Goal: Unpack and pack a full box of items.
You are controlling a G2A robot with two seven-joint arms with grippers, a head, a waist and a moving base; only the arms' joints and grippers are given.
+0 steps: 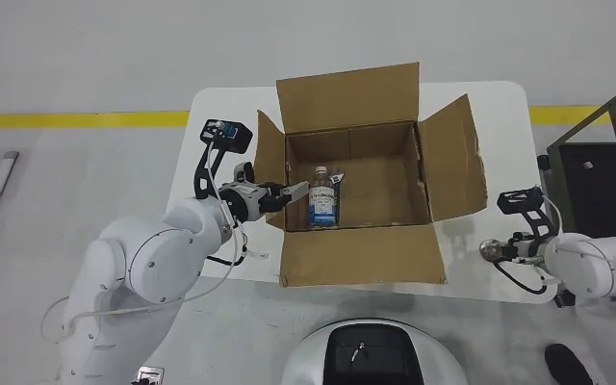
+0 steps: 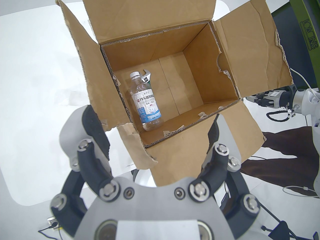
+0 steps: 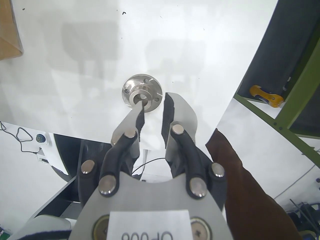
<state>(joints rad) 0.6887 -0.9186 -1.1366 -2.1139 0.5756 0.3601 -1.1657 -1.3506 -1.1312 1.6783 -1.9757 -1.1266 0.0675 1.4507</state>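
Lower right in the top view, the right gripper (image 3: 153, 102) reaches for a metal flange (image 3: 130, 89). One finger is in line with the bore and the other beside the outer rim, not yet gripping, over the white table (image 1: 221, 115) near its right front corner. At centre left, the left gripper (image 1: 296, 193) hangs released, its fingers wide apart, over the left flap of the open box (image 1: 361, 255). The box stands mid-table with its flaps spread outward. Inside, close to the left wall, a clear bottle (image 1: 323, 200) lies on the floor, its white cap toward the upper frame. A wrench (image 2: 146, 76) lies partly under the bottle, with its head showing beside the cap. The back flap rises at the frame's upper middle.
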